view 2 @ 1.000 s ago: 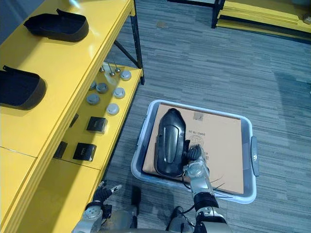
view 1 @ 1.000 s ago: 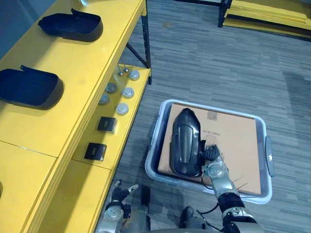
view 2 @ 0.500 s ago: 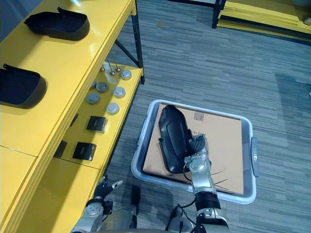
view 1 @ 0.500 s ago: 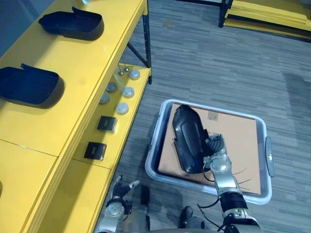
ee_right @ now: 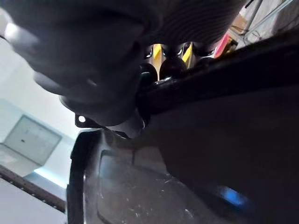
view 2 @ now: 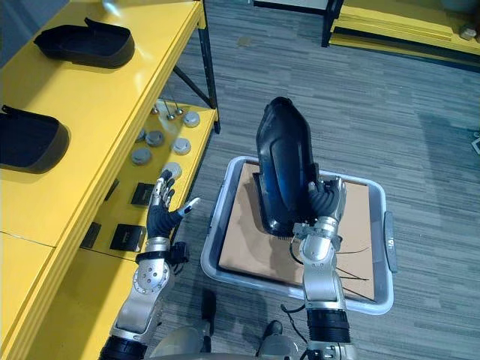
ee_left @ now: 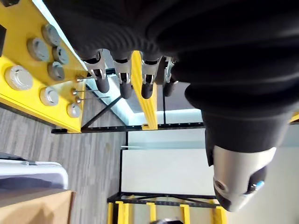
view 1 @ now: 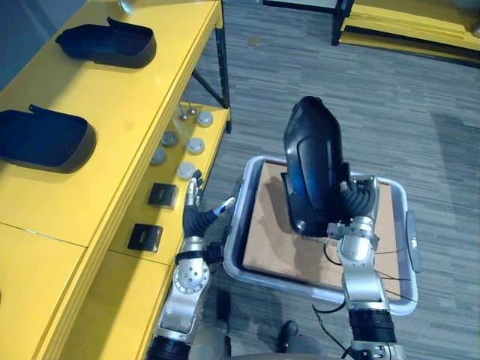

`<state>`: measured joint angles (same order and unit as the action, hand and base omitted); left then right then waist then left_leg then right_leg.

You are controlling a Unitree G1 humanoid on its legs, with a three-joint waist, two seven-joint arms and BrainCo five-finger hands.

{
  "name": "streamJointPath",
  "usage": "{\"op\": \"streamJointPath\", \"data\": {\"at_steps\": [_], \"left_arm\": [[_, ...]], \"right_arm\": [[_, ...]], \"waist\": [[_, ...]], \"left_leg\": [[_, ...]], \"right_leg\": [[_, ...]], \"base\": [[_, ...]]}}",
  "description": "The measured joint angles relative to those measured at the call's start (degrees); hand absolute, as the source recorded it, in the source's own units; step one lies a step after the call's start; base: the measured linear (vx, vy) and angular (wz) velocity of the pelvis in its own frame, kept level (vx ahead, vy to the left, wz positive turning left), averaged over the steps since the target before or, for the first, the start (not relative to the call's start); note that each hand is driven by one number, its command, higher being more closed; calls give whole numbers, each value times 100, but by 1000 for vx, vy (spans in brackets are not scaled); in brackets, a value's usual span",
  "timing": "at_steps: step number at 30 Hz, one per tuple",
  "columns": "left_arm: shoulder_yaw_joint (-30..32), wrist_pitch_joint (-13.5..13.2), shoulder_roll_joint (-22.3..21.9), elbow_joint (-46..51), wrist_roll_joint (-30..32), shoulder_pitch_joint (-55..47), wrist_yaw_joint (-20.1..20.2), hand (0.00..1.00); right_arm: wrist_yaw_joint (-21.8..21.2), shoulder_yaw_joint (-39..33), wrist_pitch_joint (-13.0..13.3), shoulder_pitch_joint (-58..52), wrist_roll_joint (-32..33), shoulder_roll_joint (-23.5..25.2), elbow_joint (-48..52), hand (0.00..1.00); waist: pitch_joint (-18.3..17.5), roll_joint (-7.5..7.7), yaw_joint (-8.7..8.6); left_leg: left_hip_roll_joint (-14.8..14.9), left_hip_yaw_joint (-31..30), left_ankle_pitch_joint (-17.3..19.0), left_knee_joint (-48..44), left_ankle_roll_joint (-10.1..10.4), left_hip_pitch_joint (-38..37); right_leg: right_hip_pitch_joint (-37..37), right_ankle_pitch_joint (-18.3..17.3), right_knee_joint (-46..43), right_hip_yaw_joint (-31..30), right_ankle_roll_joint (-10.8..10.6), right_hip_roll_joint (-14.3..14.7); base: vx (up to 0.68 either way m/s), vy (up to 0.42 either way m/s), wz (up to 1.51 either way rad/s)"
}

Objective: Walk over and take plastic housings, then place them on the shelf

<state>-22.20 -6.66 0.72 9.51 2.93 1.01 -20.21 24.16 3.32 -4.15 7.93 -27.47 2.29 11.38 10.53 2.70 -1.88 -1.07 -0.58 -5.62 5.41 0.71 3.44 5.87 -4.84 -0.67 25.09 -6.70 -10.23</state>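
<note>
My right hand (view 1: pixel 358 201) is shut on a black plastic housing (view 1: pixel 313 165), holding it upright, raised above the grey bin (view 1: pixel 247 202). In the right wrist view the housing (ee_right: pixel 196 158) lies dark and close against the hand. My left hand (view 2: pixel 162 211) is open, fingers straight, raised between the bin and the yellow shelf (view 1: pixel 127 112). Two more black housings (view 1: pixel 107 43) (view 1: pixel 46 139) lie on the shelf's top level.
A brown cardboard (view 1: pixel 277 247) box nearly fills the bin. The shelf's lower level holds several grey round caps (view 1: pixel 187 146) and two black square boxes (view 1: pixel 161 195). Another yellow rack (view 1: pixel 405 19) stands at the far right on grey floor.
My right hand has lifted the housing out of the bin and stood it upright. My left hand has risen from the bottom edge, fingers straight.
</note>
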Motion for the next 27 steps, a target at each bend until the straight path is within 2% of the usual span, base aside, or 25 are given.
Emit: {"op": "streamJointPath", "data": {"at_steps": [3, 10, 16, 17, 22, 26, 27], "left_arm": [[-215, 22, -91, -13, 4, 154, -89, 0], [-337, 252, -106, -395, 54, 456, -504, 0], [-422, 352, -103, -521, 67, 531, -877, 0], [-422, 354, -103, -563, 67, 533, -920, 100], [-458, 368, -61, -694, 46, 594, -1043, 100], [-537, 426, 57, -907, -142, 728, -1033, 100], [-537, 416, 59, -907, -203, 728, -1022, 100]], "right_arm": [[119, 366, 173, 9, 12, 62, 218, 100], [348, 696, 194, 9, 221, 60, 356, 100], [463, 972, 198, 0, 415, 45, 373, 100], [467, 1020, 198, -1, 455, 42, 373, 100], [468, 1172, 199, -16, 580, 7, 487, 100], [438, 1567, 522, -104, 711, -110, 917, 100], [431, 1571, 535, -105, 712, -140, 916, 100]], "waist": [[-122, 2, -40], [-211, 1, -55], [-458, 3, -60], [-496, 1, -62], [-552, 6, -61], [-602, 41, -103], [-630, 54, -102]], "left_leg": [[11, 47, 0, 0, 0, -27], [13, 187, 0, 2, -1, -109], [13, 234, 0, 2, -2, -86], [12, 234, 0, 2, -2, -86], [17, 232, -3, 2, -3, -87], [17, 236, -9, 2, -12, -86], [17, 235, -9, 2, -12, -87]], "right_leg": [[5, 0, -3, -36, 0, 4], [-22, 1, -34, -220, 1, 12], [-108, 4, -30, -296, 3, 12], [-107, 4, -26, -298, 3, 12], [-93, 8, -26, -303, 8, 16], [-93, 15, -30, -316, 18, 13], [-99, 15, -30, -315, 18, 13]], "base": [[-14, -11, -7], [-51, 6, -12], [-4, 0, -5], [0, 0, 0], [0, 0, 0], [0, 0, 0], [0, 0, 0]]}}
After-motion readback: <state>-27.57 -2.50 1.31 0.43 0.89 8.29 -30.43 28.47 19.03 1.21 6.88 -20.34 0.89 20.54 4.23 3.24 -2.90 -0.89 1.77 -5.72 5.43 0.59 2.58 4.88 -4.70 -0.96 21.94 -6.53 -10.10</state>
